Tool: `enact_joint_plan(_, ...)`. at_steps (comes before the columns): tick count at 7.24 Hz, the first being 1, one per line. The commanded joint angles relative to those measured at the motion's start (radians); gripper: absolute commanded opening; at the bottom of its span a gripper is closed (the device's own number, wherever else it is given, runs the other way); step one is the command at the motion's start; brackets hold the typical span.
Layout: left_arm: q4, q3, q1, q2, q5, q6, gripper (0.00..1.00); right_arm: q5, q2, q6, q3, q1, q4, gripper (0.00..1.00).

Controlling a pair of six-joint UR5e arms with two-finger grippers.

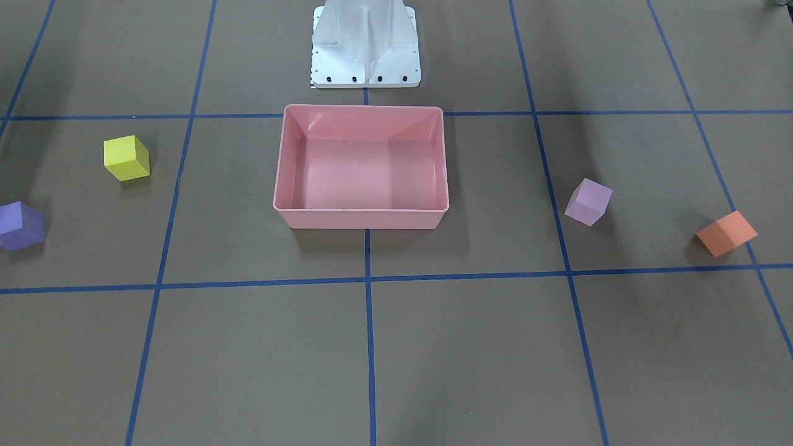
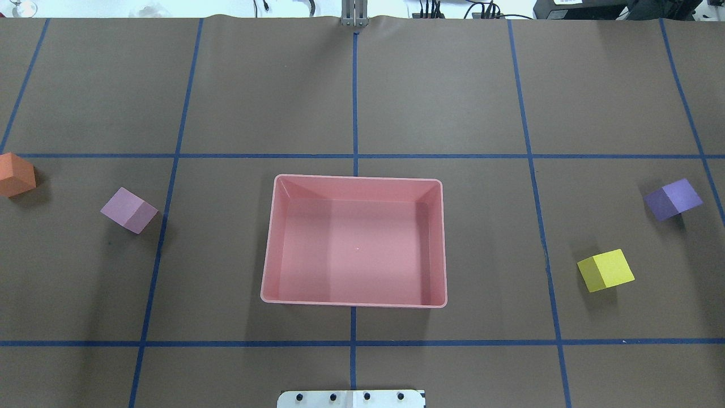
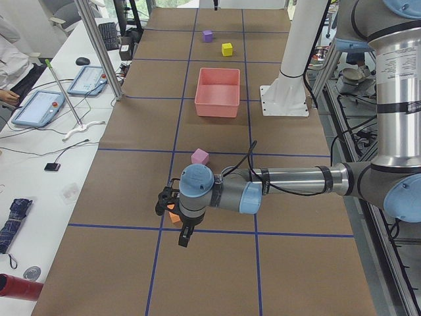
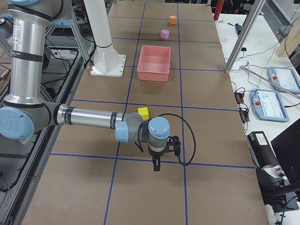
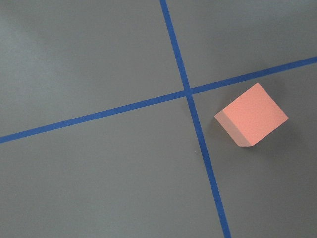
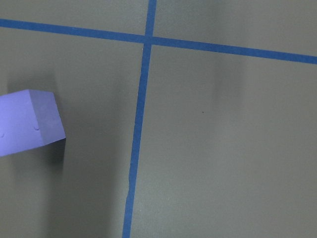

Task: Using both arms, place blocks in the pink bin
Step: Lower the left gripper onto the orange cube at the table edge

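The pink bin (image 2: 268,283) sits empty mid-table. On the robot's left lie the lilac block (image 2: 129,210) and the orange block (image 2: 16,174). The yellow block (image 2: 606,270) and the violet block (image 2: 673,199) lie on its right. Only the side views show the arms. My left gripper (image 3: 164,202) hovers high above the table near the orange block (image 5: 251,115). My right gripper (image 4: 155,157) hangs past the yellow block (image 4: 143,113), and the right wrist view has the violet block (image 6: 27,121) at its left edge. Whether either gripper is open or shut, I cannot tell.
The white base stand (image 1: 365,46) stands right behind the bin. Blue tape lines grid the brown table. Beside the table are metal frame posts (image 3: 99,46), tablets (image 3: 39,107) and cables, and a person's sleeve (image 3: 12,49) shows at the far left.
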Motion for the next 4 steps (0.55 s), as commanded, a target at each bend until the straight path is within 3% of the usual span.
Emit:
enact_joint_plan(1,0.001,-0.009,-0.002,0.010,0.004,0.001,1.00,0.000,0.000,0.000,0.000,0.000,0.000,1.00)
enact_joint_plan(4,-0.006,-0.025,0.003,0.012,0.001,0.004,1.00,0.002,0.014,0.000,0.011,0.000,0.002,1.00)
